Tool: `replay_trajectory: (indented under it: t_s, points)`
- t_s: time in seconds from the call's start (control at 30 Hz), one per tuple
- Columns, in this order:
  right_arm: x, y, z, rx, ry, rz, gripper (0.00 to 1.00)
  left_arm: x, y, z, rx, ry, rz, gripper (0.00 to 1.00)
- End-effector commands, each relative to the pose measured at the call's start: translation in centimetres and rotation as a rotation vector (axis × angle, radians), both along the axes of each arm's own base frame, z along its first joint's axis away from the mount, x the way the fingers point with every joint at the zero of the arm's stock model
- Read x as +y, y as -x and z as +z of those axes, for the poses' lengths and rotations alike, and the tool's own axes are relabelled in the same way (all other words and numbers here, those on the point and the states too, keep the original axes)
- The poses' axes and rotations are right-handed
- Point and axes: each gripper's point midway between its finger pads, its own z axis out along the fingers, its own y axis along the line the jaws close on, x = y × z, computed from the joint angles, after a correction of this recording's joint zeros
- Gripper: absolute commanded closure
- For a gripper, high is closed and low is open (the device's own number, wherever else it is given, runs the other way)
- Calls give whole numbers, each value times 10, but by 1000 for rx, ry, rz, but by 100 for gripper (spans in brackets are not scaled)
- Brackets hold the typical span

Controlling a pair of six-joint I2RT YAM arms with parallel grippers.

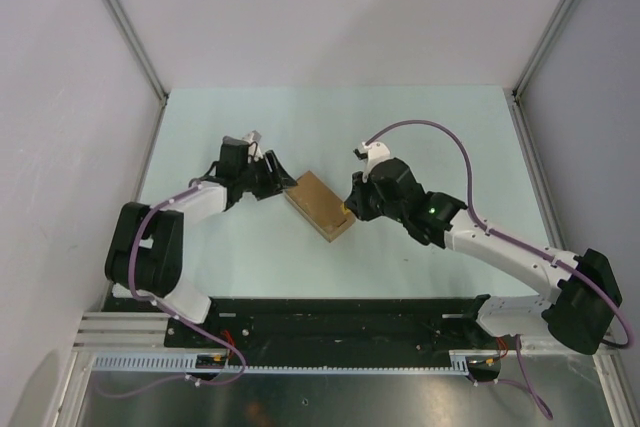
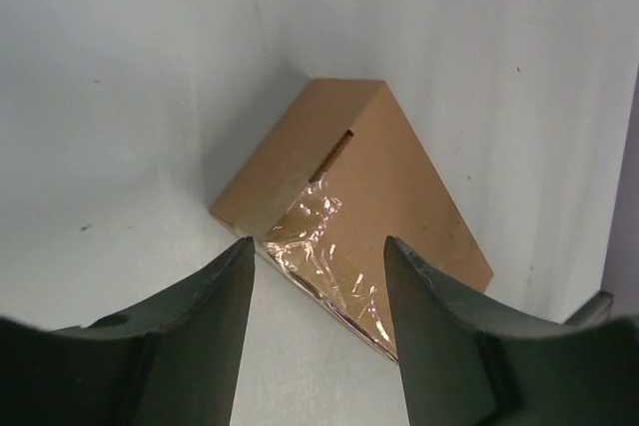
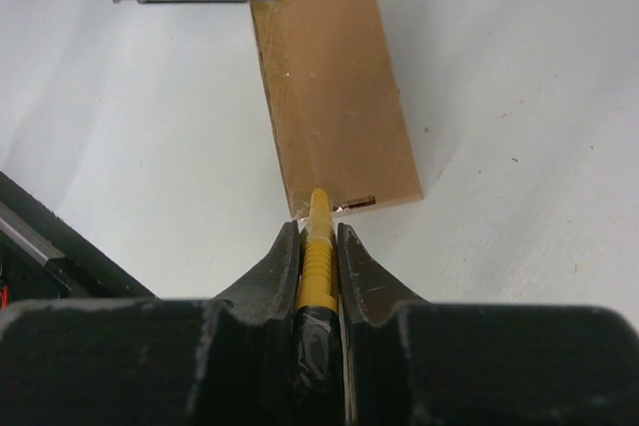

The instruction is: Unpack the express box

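Observation:
The express box point(image 1: 322, 204) lies flat and closed mid-table, a brown carton set at an angle. Shiny clear tape point(image 2: 334, 276) covers its near edge in the left wrist view. My left gripper point(image 1: 283, 184) sits at the box's left end, open, and its tips point(image 2: 318, 244) frame the taped corner without touching it. My right gripper point(image 1: 352, 209) is at the box's other end, shut on a yellow-and-black utility knife point(image 3: 319, 256). The knife's tip meets the box point(image 3: 334, 107) edge beside a small slot.
Grey enclosure walls with aluminium posts point(image 1: 120, 22) close in the table on the left, back and right. A black base rail point(image 1: 340, 317) runs along the near edge. A purple cable point(image 1: 440, 132) loops above the right arm.

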Motion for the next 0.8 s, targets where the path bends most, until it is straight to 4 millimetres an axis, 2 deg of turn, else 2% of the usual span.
replay_trajectory:
  t_s: [0.0, 0.1, 0.27, 0.3, 0.33, 0.53, 0.63, 0.77]
  points:
    - [5, -14, 19, -81, -51, -34, 100, -26, -11, 15, -41, 97, -72, 42]
    - [8, -16, 18, -83, -54, -37, 100, -30, -13, 6, -30, 78, -79, 44]
    - [12, -18, 16, -80, -60, -30, 100, -42, -22, 3, -44, 70, -138, 45]
    - [13, -18, 15, -80, -61, -28, 100, -46, -28, 9, -62, 74, -152, 45]
    - [12, -19, 15, -80, -60, -31, 100, -52, -27, 3, -51, 77, -176, 45]
    - [15, -28, 10, -102, -47, -48, 100, -79, -39, 4, -64, 99, -249, 48]
    - [17, -36, 14, -137, -55, -75, 100, -79, -44, 9, -85, 87, -237, 48]
    - [24, -47, 16, -186, -65, -136, 100, -66, -45, 16, -128, 34, -215, 46]
